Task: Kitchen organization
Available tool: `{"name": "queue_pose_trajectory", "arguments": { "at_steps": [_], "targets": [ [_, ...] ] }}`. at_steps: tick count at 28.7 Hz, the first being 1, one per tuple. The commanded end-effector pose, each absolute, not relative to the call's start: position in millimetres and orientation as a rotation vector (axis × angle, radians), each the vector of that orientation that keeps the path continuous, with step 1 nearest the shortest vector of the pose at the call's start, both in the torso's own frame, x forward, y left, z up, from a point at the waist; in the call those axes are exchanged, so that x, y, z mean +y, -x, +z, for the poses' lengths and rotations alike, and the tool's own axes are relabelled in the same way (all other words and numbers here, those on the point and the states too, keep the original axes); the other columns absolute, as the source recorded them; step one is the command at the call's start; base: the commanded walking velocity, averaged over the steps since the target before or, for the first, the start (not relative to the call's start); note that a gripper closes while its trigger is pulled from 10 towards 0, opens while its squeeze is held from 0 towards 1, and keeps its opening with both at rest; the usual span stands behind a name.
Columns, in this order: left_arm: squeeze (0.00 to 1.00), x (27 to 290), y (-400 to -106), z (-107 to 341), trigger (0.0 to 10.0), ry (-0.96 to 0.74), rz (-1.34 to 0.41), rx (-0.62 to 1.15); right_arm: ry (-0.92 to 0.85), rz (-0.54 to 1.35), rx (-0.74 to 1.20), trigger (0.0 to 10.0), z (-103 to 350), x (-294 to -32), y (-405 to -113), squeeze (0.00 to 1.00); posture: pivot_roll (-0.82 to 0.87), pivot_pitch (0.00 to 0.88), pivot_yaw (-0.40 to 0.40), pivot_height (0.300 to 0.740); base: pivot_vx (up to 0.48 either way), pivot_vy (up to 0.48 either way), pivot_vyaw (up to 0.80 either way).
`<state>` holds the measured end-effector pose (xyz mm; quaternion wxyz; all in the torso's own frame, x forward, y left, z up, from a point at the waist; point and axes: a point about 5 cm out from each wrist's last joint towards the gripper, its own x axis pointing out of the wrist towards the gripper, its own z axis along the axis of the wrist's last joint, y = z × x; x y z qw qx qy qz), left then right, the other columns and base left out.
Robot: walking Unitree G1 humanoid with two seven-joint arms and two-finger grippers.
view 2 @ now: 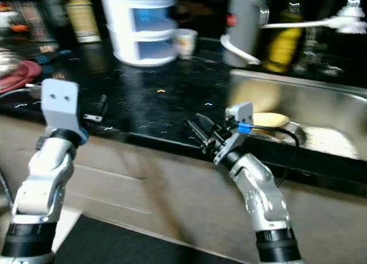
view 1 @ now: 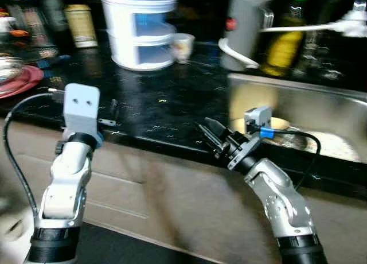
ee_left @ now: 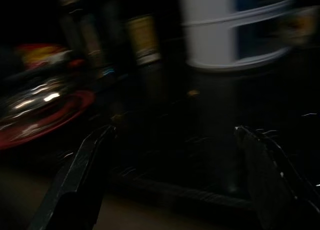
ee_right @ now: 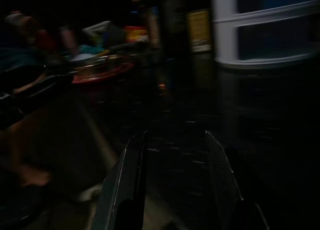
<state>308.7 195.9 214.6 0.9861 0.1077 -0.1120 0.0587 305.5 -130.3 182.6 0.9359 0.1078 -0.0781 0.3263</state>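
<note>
I stand in front of a black countertop (view 1: 166,103). My left gripper (ee_left: 175,131) hovers over its front edge, open wide with nothing between the fingers (view 1: 113,110). My right gripper (view 1: 207,133) is also at the front edge, just left of the steel sink (view 1: 309,103), open and holding nothing. On the counter behind stand a white stacked container with blue drawers (view 1: 140,28), a small cup (view 1: 182,46) and a grey jug (view 1: 243,28). A red plate (view 1: 20,80) lies at the far left.
A tin (view 1: 80,26) and dark bottles stand at the back left. A yellow-green bottle (view 1: 284,46) and a white tap (view 1: 344,24) are behind the sink. A pale round thing (view 1: 279,123) lies in the sink. Beige cabinet fronts (view 1: 172,201) run below the counter.
</note>
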Motion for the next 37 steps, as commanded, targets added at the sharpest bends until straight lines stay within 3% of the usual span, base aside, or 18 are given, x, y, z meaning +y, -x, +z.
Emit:
{"name": "queue_pose_trajectory", "arguments": {
  "at_steps": [1, 8, 21, 37],
  "targets": [
    [0.0, 191.3, -309.8, 211.1, 10.0, -0.215, 0.098, -0.209, -0.216, 0.633, -0.16, 10.0, 181.3, -135.0, -307.0, 0.0, -0.01, 0.0, -0.058, 0.74, 0.0, 0.0, 0.0],
    [0.0, 192.4, -309.9, 211.3, 10.0, -0.213, 0.099, -0.204, -0.224, 0.598, -0.151, 10.0, 179.8, -136.9, -309.3, 0.0, -0.01, 0.0, -0.057, 0.74, 0.0, 0.0, 0.0],
    [0.0, 207.5, -312.4, 215.3, 10.0, -0.222, 0.145, -0.2, -0.224, 0.58, -0.143, 10.0, 178.6, -137.5, -310.2, 0.0, -0.01, 0.0, -0.057, 0.74, 0.0, 0.336, 0.0],
    [0.0, 204.9, -313.5, 215.6, 10.0, -0.22, 0.136, -0.201, -0.215, 0.579, -0.136, 10.0, 178.1, -138.1, -309.6, 0.0, -0.01, 0.0, -0.059, 0.74, 0.0, 0.348, 0.0]
  ]
}}
